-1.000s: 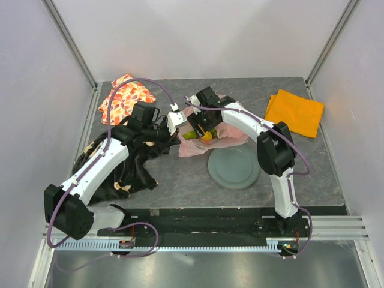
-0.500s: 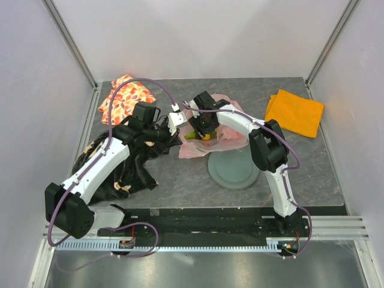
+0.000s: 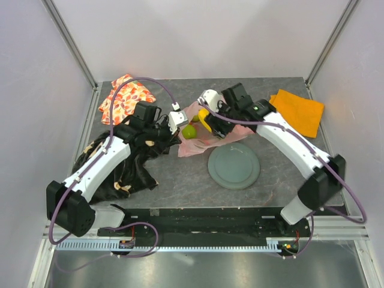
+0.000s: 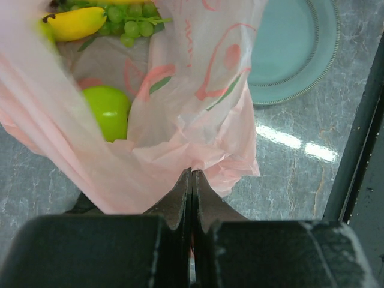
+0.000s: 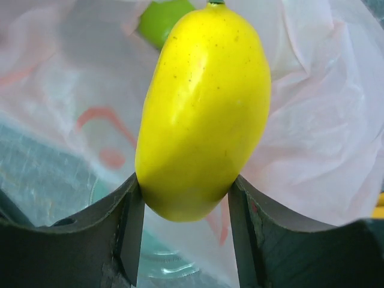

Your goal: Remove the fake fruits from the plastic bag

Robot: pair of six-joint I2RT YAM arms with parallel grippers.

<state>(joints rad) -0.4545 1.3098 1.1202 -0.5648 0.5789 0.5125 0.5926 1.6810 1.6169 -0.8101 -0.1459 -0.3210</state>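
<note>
Right gripper (image 5: 185,207) clamped on yellow mango (image 5: 204,108), held over plastic bag (image 4: 198,120); left gripper (image 4: 192,186) pinching bag edge above tabletop (image 4: 300,180); green apple (image 4: 108,111), grapes (image 4: 129,27), banana (image 4: 75,23) not yet out, looks early

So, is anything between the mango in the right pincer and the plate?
Nothing solid that shows. The mango sits clear in the right pincer; only the plastic bag's loose edge lies between it and the plate.
</note>
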